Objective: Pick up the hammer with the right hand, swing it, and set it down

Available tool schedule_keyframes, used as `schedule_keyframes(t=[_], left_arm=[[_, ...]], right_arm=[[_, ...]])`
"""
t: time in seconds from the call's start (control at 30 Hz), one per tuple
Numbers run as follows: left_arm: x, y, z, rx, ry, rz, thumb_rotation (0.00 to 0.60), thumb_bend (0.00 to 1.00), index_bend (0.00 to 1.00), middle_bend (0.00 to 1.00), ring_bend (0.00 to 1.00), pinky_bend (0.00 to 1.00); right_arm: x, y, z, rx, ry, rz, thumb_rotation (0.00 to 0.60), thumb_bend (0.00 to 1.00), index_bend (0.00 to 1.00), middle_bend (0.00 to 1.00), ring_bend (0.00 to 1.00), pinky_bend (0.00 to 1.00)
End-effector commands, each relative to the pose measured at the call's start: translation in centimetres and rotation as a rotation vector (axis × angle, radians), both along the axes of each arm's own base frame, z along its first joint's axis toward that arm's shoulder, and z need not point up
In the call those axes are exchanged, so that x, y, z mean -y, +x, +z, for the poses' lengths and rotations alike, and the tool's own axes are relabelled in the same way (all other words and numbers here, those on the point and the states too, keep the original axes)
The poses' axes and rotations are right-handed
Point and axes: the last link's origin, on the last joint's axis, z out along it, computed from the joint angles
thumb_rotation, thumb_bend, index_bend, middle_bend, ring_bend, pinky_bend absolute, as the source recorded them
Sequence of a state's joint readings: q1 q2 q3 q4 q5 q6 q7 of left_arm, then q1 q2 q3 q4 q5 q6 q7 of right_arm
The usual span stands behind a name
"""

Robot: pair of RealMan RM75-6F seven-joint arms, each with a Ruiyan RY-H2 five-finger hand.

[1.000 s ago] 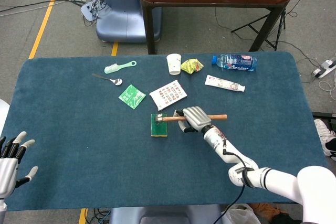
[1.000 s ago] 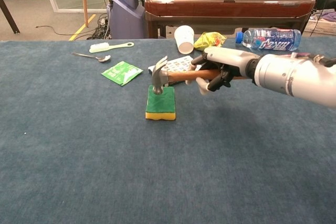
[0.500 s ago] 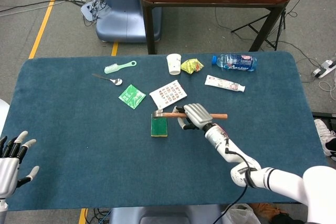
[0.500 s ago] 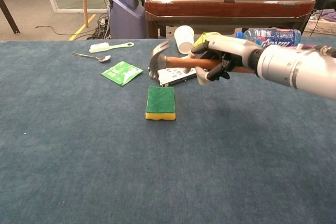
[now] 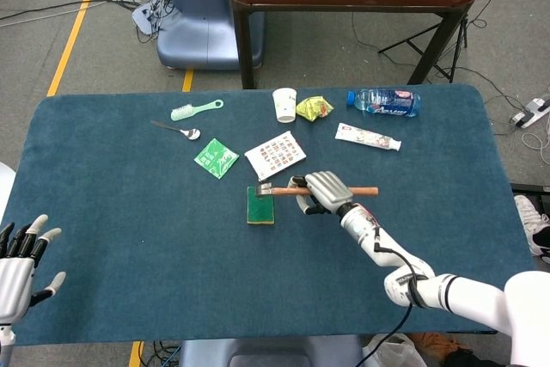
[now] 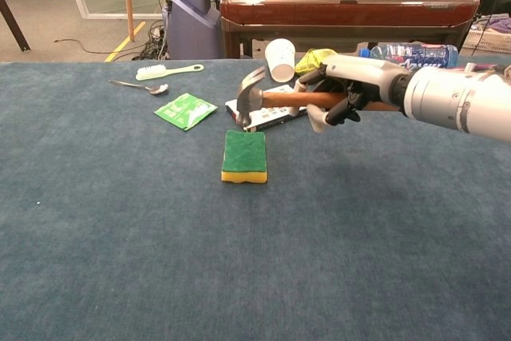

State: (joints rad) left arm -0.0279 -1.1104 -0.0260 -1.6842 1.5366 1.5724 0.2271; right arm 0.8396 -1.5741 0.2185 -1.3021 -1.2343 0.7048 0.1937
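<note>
My right hand (image 5: 321,192) (image 6: 345,90) grips the wooden handle of the hammer (image 6: 271,100) (image 5: 277,190), holding it level above the table. The steel head (image 6: 251,93) points left and hangs over the far edge of a green and yellow sponge (image 6: 244,156) (image 5: 260,204), apart from it. The handle's end (image 5: 368,191) sticks out to the right of my fingers. My left hand (image 5: 21,259) hovers at the near left corner of the table in the head view, fingers spread and holding nothing.
On the blue table (image 5: 129,204) lie a flat white box, a green packet (image 5: 216,158), a spoon (image 5: 178,130), a brush (image 5: 196,109), a paper cup (image 5: 284,104), a yellow wrapper (image 5: 314,108), a water bottle (image 5: 384,101) and a toothpaste tube (image 5: 368,137).
The hammer head rested on the sponge a second ago, rose well above it, and now sits slightly lower and further right. My left hand has stayed put.
</note>
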Motion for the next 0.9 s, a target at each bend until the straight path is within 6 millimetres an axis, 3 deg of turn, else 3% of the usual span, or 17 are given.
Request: schedule_keyframes(t=[0.03,0.3,0.6,0.9], left_arm=[[0.1,-0.1,0.0,0.001,0.001,0.005,0.600,0.19,0.23,0.10,0.11,0.00],[0.2,-0.4,0.0,0.003,-0.001,0.020,0.600,0.19,0.23,0.10,0.10,0.00],[-0.1,-0.2,-0.1,0.002,-0.004,0.007,0.600,0.19,0.23,0.10,0.10,0.00],[-0.4,0.0,-0.4,0.001,-0.008,-0.011,0.600,0.19,0.23,0.10,0.10,0.00]], right_arm=[[0.1,-0.2,-1.4,-0.063,0.022,0.007,0.600,1.00,0.77,0.92,0.80,0.87],[0.0,-0.4,-2.8,-0.125,0.036,0.006,0.600,1.00,0.77,0.92,0.81,0.87],[-0.3,0.8,0.8,0.036,-0.050,0.005,0.600,1.00,0.77,0.92,0.81,0.87],[-1.3,-2.3,3.7,0.084,-0.121,-0.036,0.600,1.00,0.77,0.92,0.81,0.87]])
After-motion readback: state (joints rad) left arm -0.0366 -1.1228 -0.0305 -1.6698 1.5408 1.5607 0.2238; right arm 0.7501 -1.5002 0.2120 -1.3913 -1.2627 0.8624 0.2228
